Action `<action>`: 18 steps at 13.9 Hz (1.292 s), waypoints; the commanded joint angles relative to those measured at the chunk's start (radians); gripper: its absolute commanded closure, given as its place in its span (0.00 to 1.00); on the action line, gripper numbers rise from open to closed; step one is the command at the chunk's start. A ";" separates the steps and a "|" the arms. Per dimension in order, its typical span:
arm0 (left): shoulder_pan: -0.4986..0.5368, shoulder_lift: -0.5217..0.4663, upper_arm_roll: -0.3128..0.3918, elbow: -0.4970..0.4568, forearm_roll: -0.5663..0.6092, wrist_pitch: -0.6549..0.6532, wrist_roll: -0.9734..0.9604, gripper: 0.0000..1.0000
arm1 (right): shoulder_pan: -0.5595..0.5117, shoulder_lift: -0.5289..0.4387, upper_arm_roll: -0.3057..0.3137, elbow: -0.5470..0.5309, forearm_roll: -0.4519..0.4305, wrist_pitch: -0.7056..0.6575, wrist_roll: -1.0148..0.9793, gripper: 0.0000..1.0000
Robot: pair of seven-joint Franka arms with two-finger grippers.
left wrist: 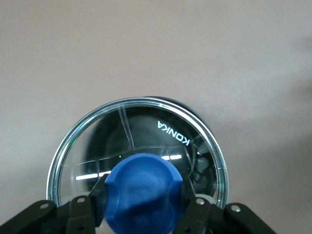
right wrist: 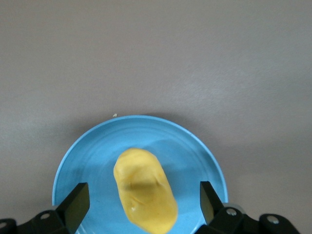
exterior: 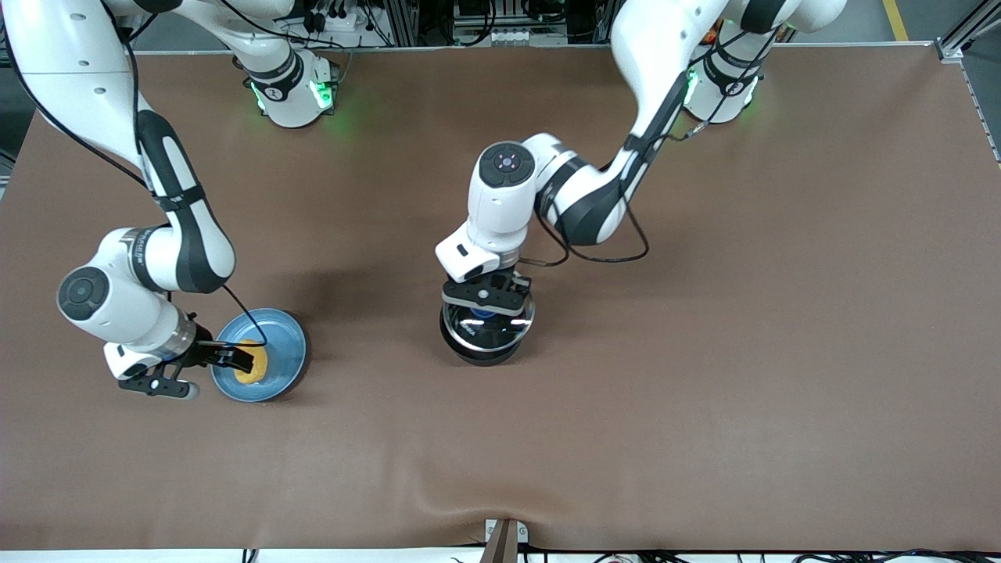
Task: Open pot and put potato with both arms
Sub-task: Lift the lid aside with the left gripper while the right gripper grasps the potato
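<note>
The black pot [exterior: 478, 353] stands mid-table, its glass lid [exterior: 508, 328] with a blue knob [exterior: 481, 315] held above it. Its handle does not show. My left gripper [exterior: 485, 301] is over the pot, shut on the knob [left wrist: 144, 192]. The left wrist view shows the lid [left wrist: 146, 131] and a sliver of the pot's rim [left wrist: 168, 100]. The yellow potato [exterior: 253, 367] lies on a light-blue plate [exterior: 283, 344] toward the right arm's end. My right gripper [exterior: 247, 361] is open just over it, one finger [right wrist: 78, 202] on each side of the potato [right wrist: 145, 192], not touching.
The plate [right wrist: 97, 146] sits on the brown table cloth [exterior: 704, 352]. A cable loops from the left arm over the table above the pot. A small bracket [exterior: 504, 539] sits at the table's near edge.
</note>
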 commanded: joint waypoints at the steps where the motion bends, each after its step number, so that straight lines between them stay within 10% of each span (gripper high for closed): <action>1: 0.085 -0.142 -0.004 -0.074 0.010 -0.092 0.006 1.00 | -0.004 0.033 0.004 0.009 0.003 0.035 -0.012 0.00; 9: 0.406 -0.312 -0.008 -0.397 -0.013 -0.116 0.079 1.00 | -0.001 0.069 0.004 0.009 -0.006 0.055 -0.053 0.00; 14: 0.579 -0.309 -0.011 -0.613 -0.013 0.134 0.333 1.00 | -0.013 0.081 0.004 0.008 -0.006 0.053 -0.109 0.00; 18: 0.643 -0.296 -0.016 -0.772 -0.013 0.353 0.466 1.00 | -0.009 0.081 0.004 -0.001 -0.003 0.052 -0.106 0.38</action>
